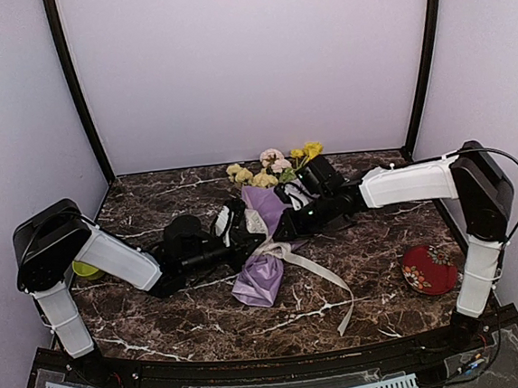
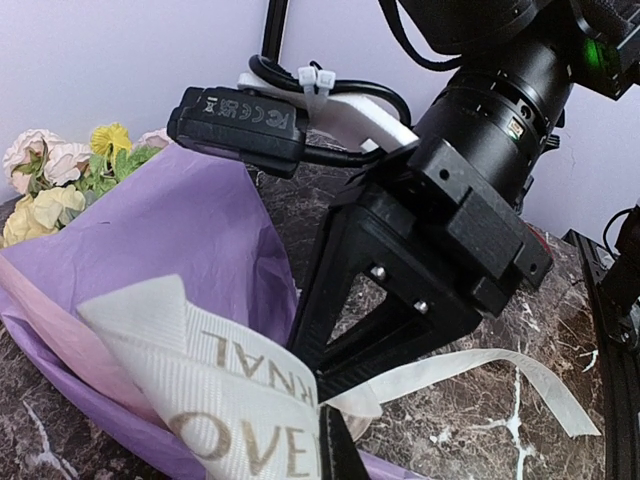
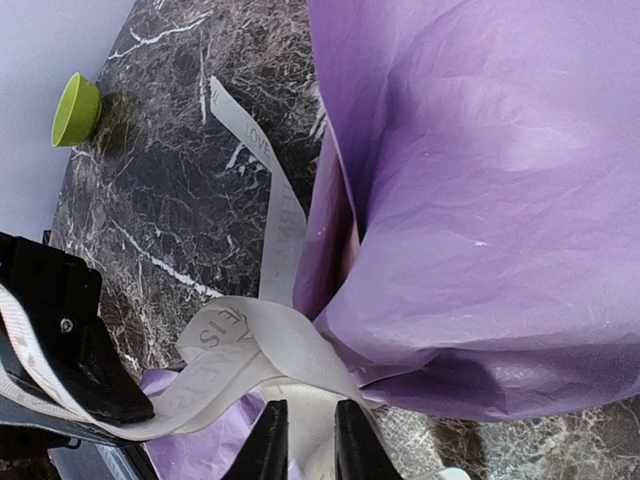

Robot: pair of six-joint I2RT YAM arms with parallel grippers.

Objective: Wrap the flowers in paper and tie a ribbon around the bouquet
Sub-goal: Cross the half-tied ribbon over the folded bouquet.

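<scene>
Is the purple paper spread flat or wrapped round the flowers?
Wrapped: the paper forms a cone, flowers poking out one end, ribbon across its middle.

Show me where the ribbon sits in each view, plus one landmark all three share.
Top external: the ribbon crosses the paper at centre, its tail trailing toward the lower right.
Left wrist: bottom, left of centre, the printed strip up close; a tail runs off right.
Right wrist: looped at lower left, one tail running upward.
Shared landmark: the purple paper, which the ribbon touches in every view.

Bright even light, soft shadows, mostly sharp
</scene>
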